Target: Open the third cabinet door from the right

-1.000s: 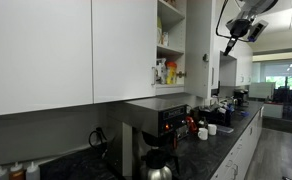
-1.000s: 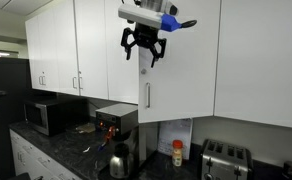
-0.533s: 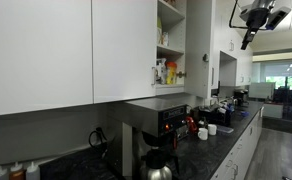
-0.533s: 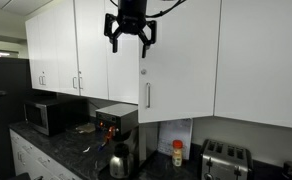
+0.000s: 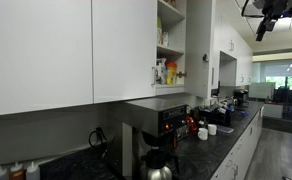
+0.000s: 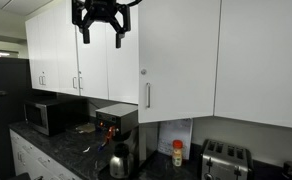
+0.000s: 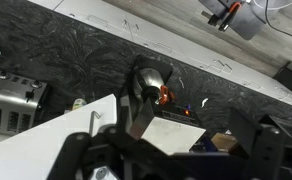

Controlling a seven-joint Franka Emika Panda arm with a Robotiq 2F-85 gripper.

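1. Target: in an exterior view, the white flat-panel cabinet door [image 6: 181, 60] stands swung out from its frame. Its slim metal bar handle [image 6: 147, 95] runs vertically along the free edge.
2. Relation: your black two-finger gripper [image 6: 101, 40] hangs above that handle, offset toward the black microwave oven [image 6: 48, 115] and well apart from the handle, with its fingers pointing down.
3. Gripper state: the fingers are spread wide. They hold nothing and touch nothing.
4. Judgement: the door looks open already, so no re-grasp appears necessary.

White cabinet doors [image 6: 176, 60], black gripper [image 6: 101, 37], black bench [image 7: 66, 45] with grey marbled veining, silver toaster [image 6: 221, 157], black microwave [image 6: 48, 115], yellow-orange bottle [image 6: 177, 153].
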